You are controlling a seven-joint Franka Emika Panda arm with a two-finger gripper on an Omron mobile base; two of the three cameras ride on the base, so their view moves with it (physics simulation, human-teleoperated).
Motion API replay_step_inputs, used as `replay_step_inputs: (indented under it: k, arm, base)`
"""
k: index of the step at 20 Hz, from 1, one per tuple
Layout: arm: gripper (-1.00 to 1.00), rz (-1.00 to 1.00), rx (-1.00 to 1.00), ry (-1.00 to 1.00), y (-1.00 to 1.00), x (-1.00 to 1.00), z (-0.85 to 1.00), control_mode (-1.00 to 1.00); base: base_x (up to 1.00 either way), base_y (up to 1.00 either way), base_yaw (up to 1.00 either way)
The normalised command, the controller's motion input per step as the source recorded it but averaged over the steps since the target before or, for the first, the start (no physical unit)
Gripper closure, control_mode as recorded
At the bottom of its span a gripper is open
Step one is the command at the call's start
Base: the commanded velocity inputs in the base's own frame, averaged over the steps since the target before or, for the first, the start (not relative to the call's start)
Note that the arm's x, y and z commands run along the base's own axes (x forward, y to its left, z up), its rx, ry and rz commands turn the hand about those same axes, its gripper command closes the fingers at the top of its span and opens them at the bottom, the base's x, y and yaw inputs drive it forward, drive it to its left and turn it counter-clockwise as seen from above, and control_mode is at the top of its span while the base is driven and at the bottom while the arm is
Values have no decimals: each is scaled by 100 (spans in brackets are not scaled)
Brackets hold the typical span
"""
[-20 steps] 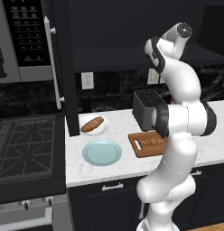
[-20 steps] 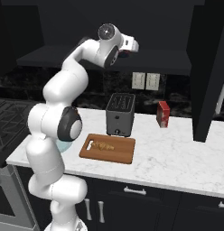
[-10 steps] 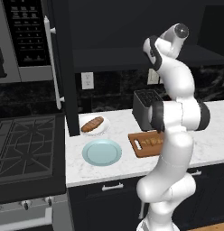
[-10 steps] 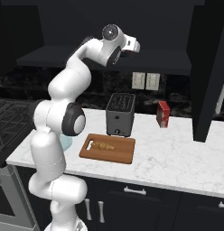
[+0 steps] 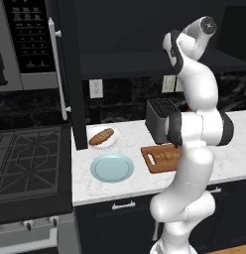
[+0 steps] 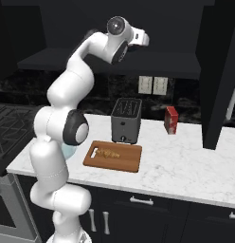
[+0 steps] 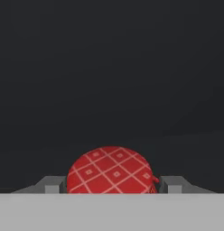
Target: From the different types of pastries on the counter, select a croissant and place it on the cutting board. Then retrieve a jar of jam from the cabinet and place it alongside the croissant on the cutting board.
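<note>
Deep in the dark cabinet (image 6: pixel 176 28), my gripper (image 7: pixel 111 186) is shut on the jar of jam (image 7: pixel 110 169). The jar's red checked top bulges between the two fingertips (image 7: pixel 170 185), which press against its sides. From the right base view, my raised hand (image 6: pixel 140 37) reaches into the cabinet above its shelf (image 6: pixel 91 64). The croissant (image 6: pixel 109 154) lies on the brown cutting board (image 6: pixel 126 162) on the counter (image 6: pixel 185 166). The left base view shows the croissant (image 5: pixel 167 156) and the cutting board (image 5: pixel 153 166) partly behind my arm.
A black toaster (image 6: pixel 125 119) stands just behind the board. A red box (image 6: pixel 171 120) sits to its right. The oblong roll (image 5: pixel 101 137) rests on a white plate, with a pale blue plate (image 5: pixel 112 167) in front of it. The stove (image 5: pixel 26 158) is at the left.
The jaws have closed from wide open onto the jar. The arm has risen a little at the cabinet.
</note>
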Motion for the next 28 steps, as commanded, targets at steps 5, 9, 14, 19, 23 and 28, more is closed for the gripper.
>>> replay_step_inputs:
  k: [5,9,14,19,23,28]
  arm:
    - [100,0,-8,-47,-49,-100,34,-100]
    - [100,7,0,-55,-51,-100,-3,-100]
    - [100,1,0,-9,-30,-97,42,-100]
    - [100,4,0,28,-9,-72,49,-100]
    - [100,7,0,47,0,-55,18,-100]
    - [100,8,0,41,-10,-74,7,-100]
  base:
    - [0,0,0]
    - [0,0,0]
    - [0,0,0]
    - [0,0,0]
    - [0,0,0]
    - [0,0,0]
